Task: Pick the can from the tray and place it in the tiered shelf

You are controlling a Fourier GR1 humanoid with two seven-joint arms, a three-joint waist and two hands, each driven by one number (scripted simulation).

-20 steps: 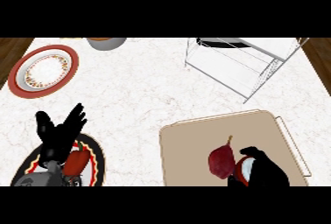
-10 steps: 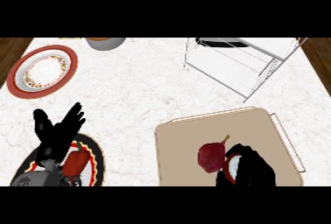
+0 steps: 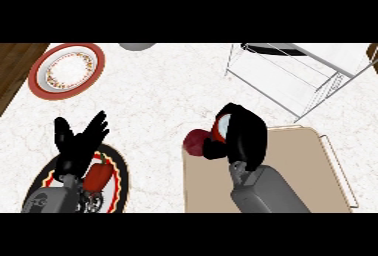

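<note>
Can: You are looking at a can point(image 3: 196, 141) inside the right hand point(image 3: 244, 134), over the upper-left corner of the beige tray point(image 3: 310, 170). A red-and-white rim shows against the palm.

Height: From this steep view you cannot tell whether the can is lifted clear of the tray or touching it.

Handling: Expect a light, stiff can with a smooth round wall. It will probably roll if set on its side, may slide in the grasp, and its thin side could dent.

Where to hold: The middle of the body looks best, with fingers on one side and thumb on the other. Keep both rims free so you can set it down cleanly.

Right hand: It is clamped on the can, black fingers curled over it and hiding much of the body. The grey forearm comes up across the tray.

Left hand: The left hand point(image 3: 77, 142) is open with fingers spread. It rests at the lower left above a dark, red-rimmed plate point(image 3: 120, 175).

Tiered shelf: The white wire tiered shelf point(image 3: 295, 75) stands at the upper right, beyond the tray's far edge and apart from the hand.

Your next move: Carry the can up and right. Judge the opening between tiers before you go in.
</note>
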